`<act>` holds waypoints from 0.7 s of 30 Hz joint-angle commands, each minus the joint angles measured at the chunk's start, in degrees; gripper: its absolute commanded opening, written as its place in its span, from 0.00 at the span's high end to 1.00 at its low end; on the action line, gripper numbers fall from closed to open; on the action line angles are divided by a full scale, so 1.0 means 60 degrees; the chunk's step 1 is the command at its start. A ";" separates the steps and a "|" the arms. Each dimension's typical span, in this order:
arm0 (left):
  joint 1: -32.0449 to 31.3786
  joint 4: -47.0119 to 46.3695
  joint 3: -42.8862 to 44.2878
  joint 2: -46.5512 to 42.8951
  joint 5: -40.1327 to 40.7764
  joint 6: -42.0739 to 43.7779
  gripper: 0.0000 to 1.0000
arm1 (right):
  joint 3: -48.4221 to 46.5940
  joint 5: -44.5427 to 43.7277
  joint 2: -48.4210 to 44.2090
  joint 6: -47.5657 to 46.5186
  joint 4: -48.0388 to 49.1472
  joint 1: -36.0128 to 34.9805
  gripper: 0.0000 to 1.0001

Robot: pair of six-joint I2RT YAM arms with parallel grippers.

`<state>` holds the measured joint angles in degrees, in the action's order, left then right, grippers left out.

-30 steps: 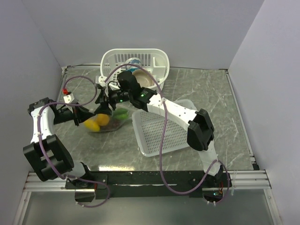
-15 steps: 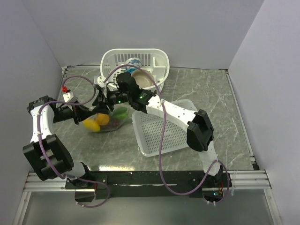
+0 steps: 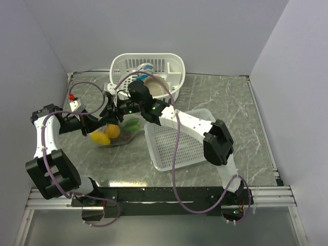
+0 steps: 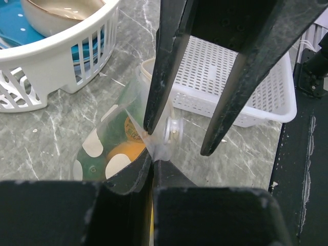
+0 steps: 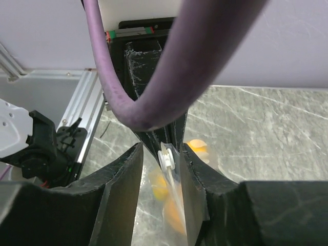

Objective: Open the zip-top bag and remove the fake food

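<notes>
Right gripper (image 4: 177, 141) has narrowed its jaws around the white slider (image 4: 173, 130) but is not clamped, arm reaching left. Left gripper (image 4: 152, 164) pinches the zip-top bag (image 3: 122, 136) on the table (image 3: 230, 102), fake food (image 3: 113, 130) inside.

The white left arm (image 3: 43, 130) reaches rightward, its black left gripper (image 4: 152, 165) pinched shut on the clear dotted plastic zip-top bag (image 4: 100, 154); the white right arm (image 3: 187, 120) stretches leftward, its black right gripper (image 5: 161, 154) with fingers parted.
</notes>
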<state>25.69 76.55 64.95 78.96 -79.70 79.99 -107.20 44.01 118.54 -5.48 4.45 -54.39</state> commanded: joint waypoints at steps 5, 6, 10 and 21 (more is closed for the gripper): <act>-0.0137 0.0337 0.0396 -0.0371 -0.0428 -0.0045 0.93 | 0.0507 0.0253 0.0033 0.0385 0.0606 -0.0061 0.63; -0.0151 0.0351 0.0396 -0.0357 -0.0413 -0.0045 0.93 | 0.0609 0.0282 -0.0010 0.0429 0.0693 -0.0046 0.63; -0.0137 0.0337 0.0381 -0.0401 -0.0310 -0.0074 0.94 | 0.1049 0.0370 -0.0244 0.0634 0.0957 0.0071 0.64; -0.0137 0.0351 0.0308 -0.0577 -0.0208 -0.0308 0.94 | 0.2352 0.0502 -0.1064 0.1337 0.2070 0.0627 0.78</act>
<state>24.91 76.60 64.95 78.30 -77.87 78.70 -95.77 46.15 116.55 0.25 14.74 -52.14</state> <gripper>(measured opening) 0.061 0.237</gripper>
